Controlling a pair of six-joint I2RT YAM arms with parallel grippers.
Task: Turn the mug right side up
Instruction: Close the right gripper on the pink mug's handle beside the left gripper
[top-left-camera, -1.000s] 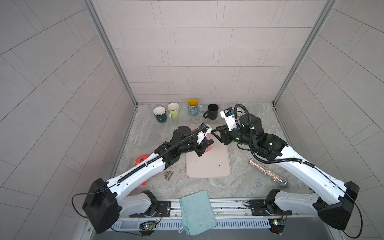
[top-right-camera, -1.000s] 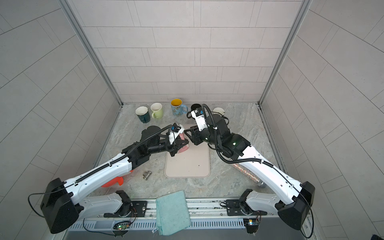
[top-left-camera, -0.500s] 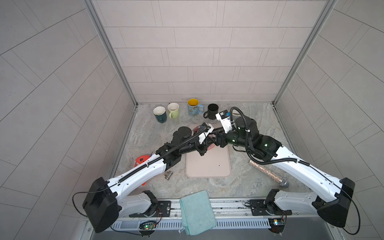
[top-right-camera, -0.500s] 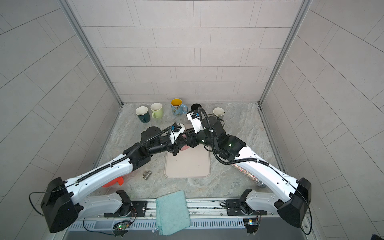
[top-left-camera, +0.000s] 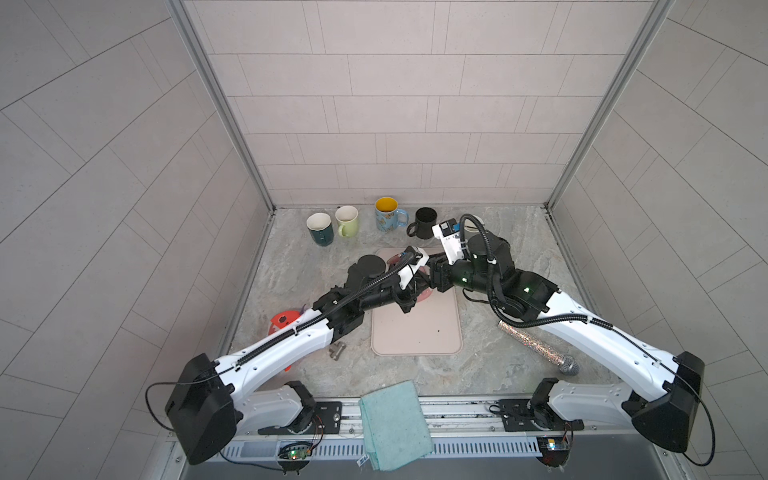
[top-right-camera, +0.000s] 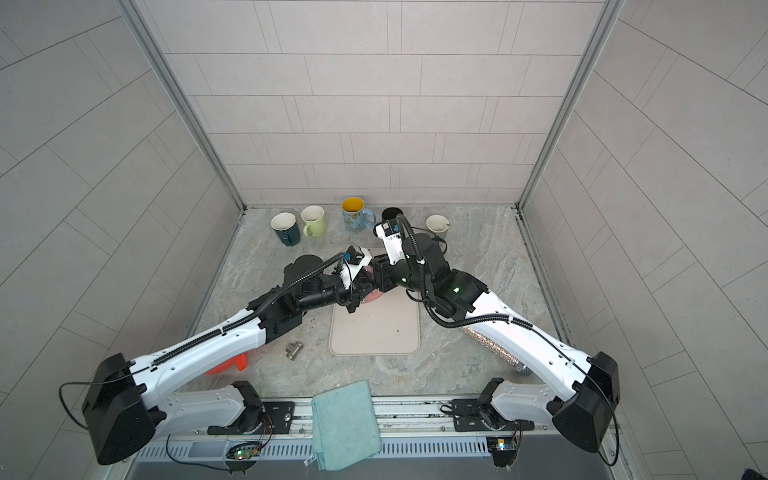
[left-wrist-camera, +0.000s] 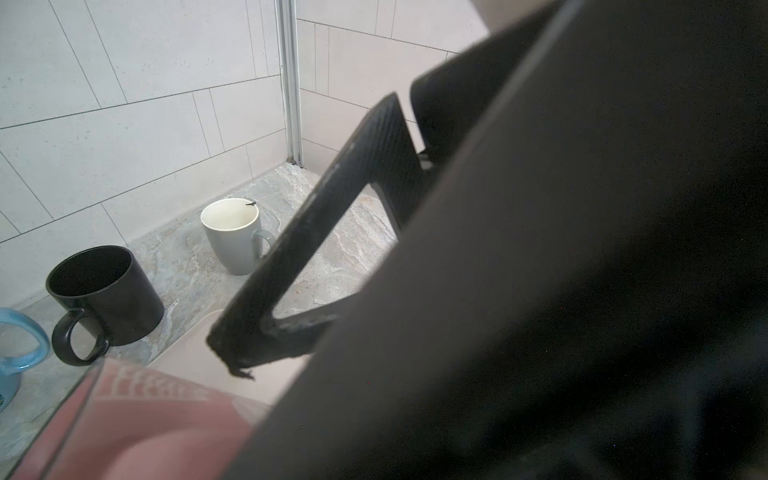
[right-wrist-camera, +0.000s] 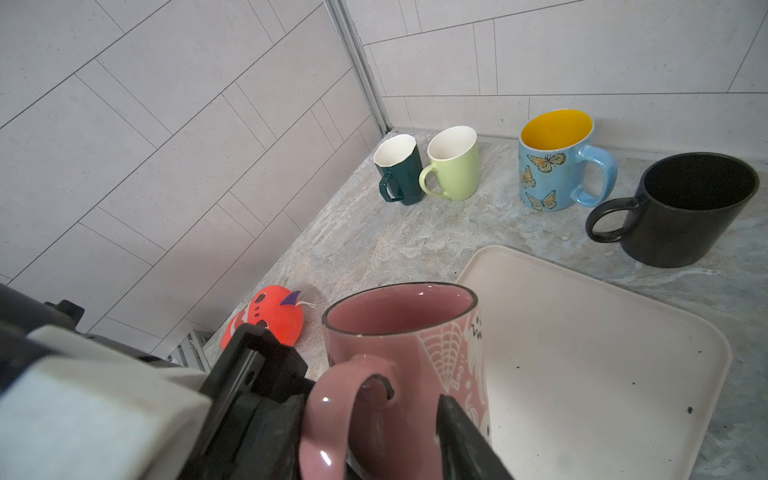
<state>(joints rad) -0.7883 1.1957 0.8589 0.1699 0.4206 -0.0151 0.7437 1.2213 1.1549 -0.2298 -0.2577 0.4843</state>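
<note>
- Mug (right-wrist-camera: 399, 332), pink, sits mouth up over the far part of the mat (right-wrist-camera: 582, 353); I cannot tell whether its base touches the mat.
- Left claw (right-wrist-camera: 291, 409) is against the mug's body, reaching in across the mat's left edge.
- Right claw (top-left-camera: 431, 279) meets it from the right. One finger (right-wrist-camera: 461, 440) lies against the mug's wall just beside the handle, and I cannot tell whether this claw grips or stands spread.
- In both top views the two claws hide nearly all of the mug; only a pink sliver shows between them.
- Five other mugs stand upright along the far edge of the surface (top-left-camera: 498, 257). From the left they are the teal mug (top-left-camera: 320, 229), the green mug (top-left-camera: 347, 222) just beside it, the butterfly mug (top-left-camera: 386, 215), the black mug (top-left-camera: 424, 223) and the grey mug (top-right-camera: 437, 226).
- Orange toy (right-wrist-camera: 266, 320) lies near the left edge, partly under the left arm.
- Microphone (top-left-camera: 536, 345) lies near the right edge, partly under the right arm.
- Cloth (top-left-camera: 395, 424) hangs over the near edge.
- Metal piece (top-left-camera: 337, 351) lies near the mat's near left corner.
</note>
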